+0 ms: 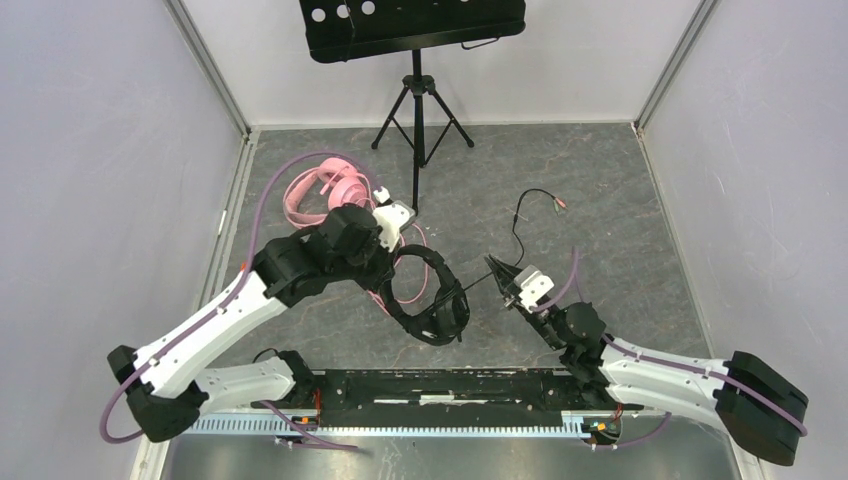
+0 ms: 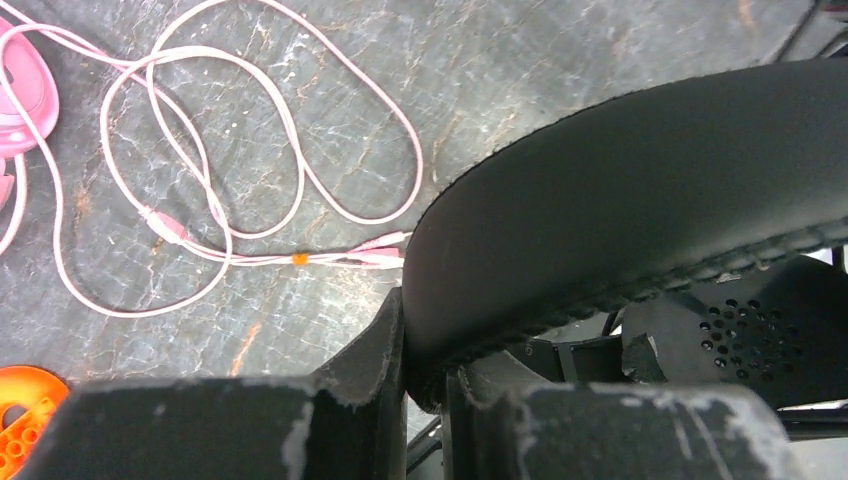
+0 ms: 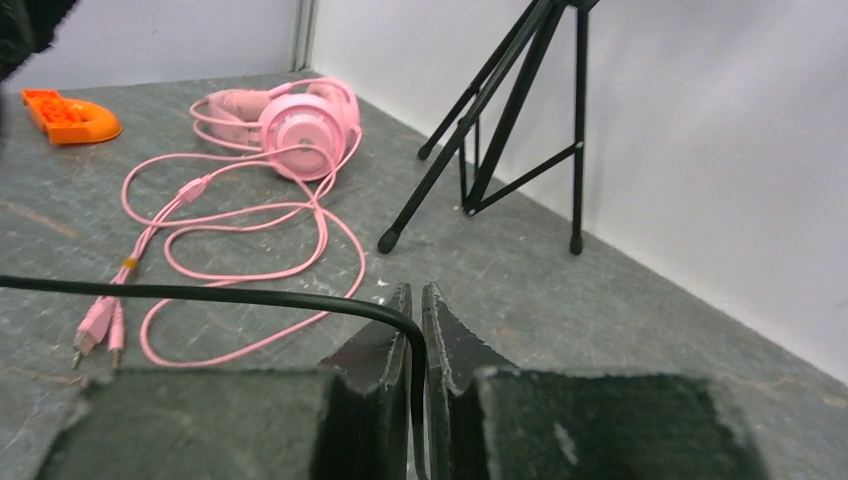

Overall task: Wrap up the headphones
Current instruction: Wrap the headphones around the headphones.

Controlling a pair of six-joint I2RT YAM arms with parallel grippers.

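Grey table (image 1: 620, 200): left gripper (image 2: 425, 385) clamps the black headphones (image 2: 650, 180), right gripper (image 3: 417, 310) pinches their thin black cable (image 3: 200, 292). Best wound snugly, keeping tension.

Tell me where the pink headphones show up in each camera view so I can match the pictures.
Top external: pink headphones upper left of centre, partly hidden.
Left wrist: one cup of them, at the top left edge, and their looping cable.
Right wrist: upper left, in full view.
Shared landmark: the music stand links the top and right wrist views; the orange piece links both wrist views.
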